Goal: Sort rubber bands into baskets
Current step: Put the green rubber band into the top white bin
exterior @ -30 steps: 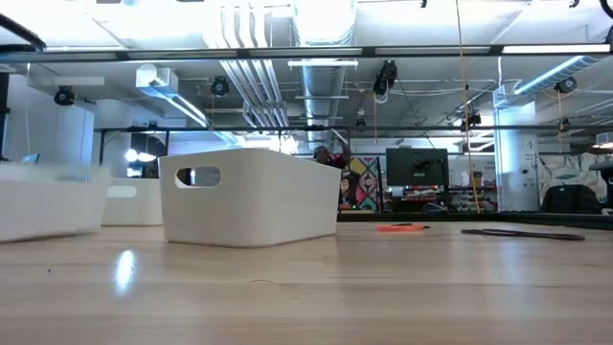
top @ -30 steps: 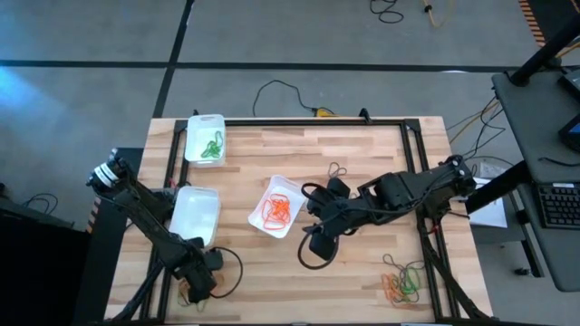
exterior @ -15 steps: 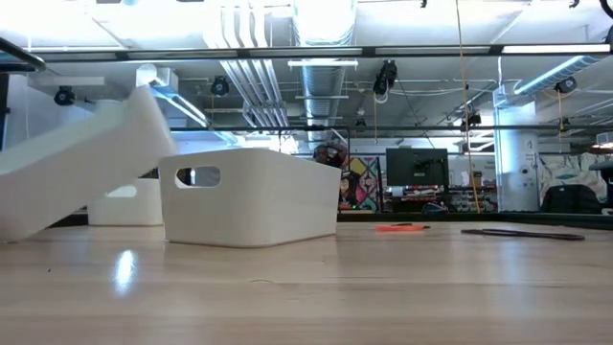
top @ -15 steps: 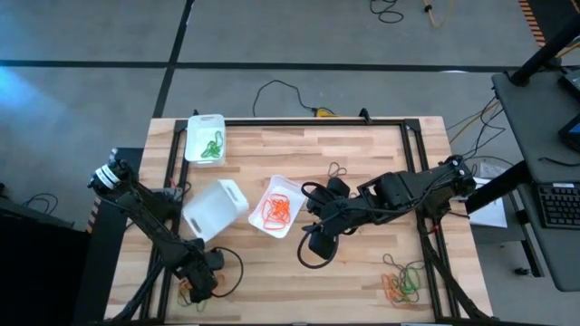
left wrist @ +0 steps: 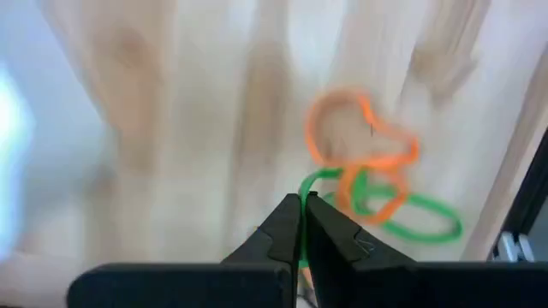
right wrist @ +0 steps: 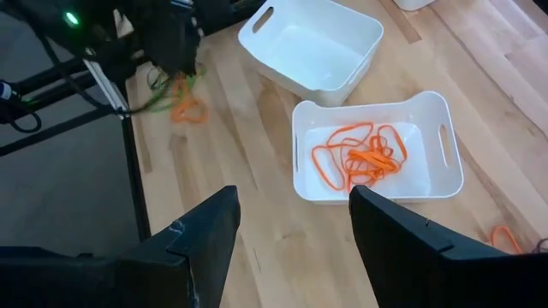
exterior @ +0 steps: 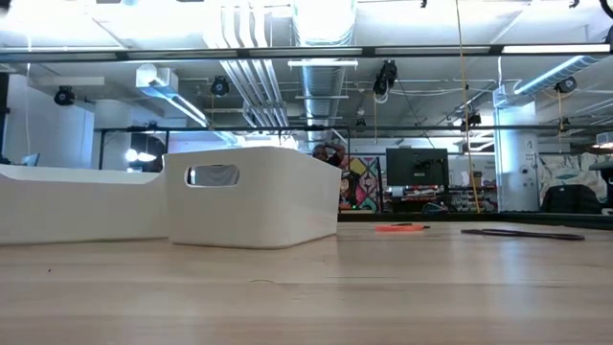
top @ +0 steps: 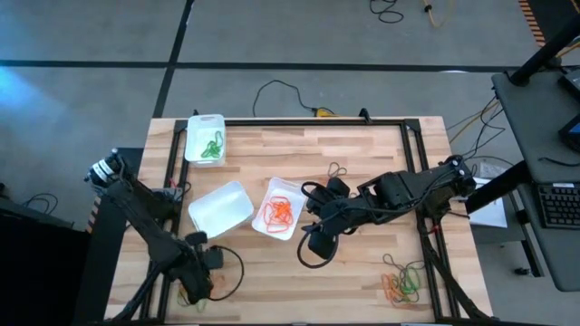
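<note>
Three white baskets sit on the table (top: 362, 149). The far-left basket (top: 205, 139) holds green bands (top: 212, 146), long axis running front-to-back. The empty basket (top: 220, 208) lies skewed, long axis on a diagonal, its corner just beside the orange basket (top: 279, 207), which holds orange bands (top: 276, 209) and is also tilted off the table edges.

Left gripper (left wrist: 301, 224) is at the near-left corner of the table, fingers pressed together w/ a green band (left wrist: 411, 214) pinched at the tips; that band stretches away from the tips across the wood, tangled w/ an orange band (left wrist: 360, 141). Right wrist view shows the same small clump (right wrist: 175, 98) beside the dark left arm.

Right gripper (right wrist: 291, 231) hovers near table centre, just right of the orange basket, fingers apart, nothing between them.

A mixed pile of orange, green & dark bands (top: 403, 282) lies at the near-right corner. One dark loose band (top: 338, 170) lies mid-table, behind the right arm.

In the low view the two nearer baskets stand side by side.
</note>
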Robot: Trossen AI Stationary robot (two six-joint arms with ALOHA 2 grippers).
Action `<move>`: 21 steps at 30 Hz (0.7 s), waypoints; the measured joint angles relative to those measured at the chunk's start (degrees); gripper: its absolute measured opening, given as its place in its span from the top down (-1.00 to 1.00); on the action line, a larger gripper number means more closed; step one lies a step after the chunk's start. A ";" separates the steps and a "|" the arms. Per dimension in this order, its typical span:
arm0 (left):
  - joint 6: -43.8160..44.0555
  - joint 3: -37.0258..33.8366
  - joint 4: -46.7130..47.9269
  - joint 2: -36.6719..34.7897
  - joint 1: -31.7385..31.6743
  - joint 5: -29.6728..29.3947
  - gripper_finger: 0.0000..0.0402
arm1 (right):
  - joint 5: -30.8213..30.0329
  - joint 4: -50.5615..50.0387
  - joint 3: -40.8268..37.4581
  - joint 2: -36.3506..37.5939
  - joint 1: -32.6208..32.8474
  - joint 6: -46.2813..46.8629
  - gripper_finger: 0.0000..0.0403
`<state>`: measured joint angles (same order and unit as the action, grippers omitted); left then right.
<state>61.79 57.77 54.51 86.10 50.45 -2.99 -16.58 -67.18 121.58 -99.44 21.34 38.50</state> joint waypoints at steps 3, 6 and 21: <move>-2.86 3.02 3.88 -3.24 -1.95 -6.73 1.00 | -0.02 0.12 0.00 0.00 -0.26 -0.07 -0.07; -5.96 3.53 5.77 -7.40 -5.88 -10.17 1.00 | -0.05 0.15 0.00 0.00 -0.39 0.43 -0.07; -36.09 4.61 10.56 -15.83 -37.28 -14.77 1.00 | 4.54 -0.07 0.00 0.00 -0.24 3.46 -0.07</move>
<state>25.70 62.37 65.07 70.27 13.17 -17.76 -12.04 -67.24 121.58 -99.44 21.10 41.96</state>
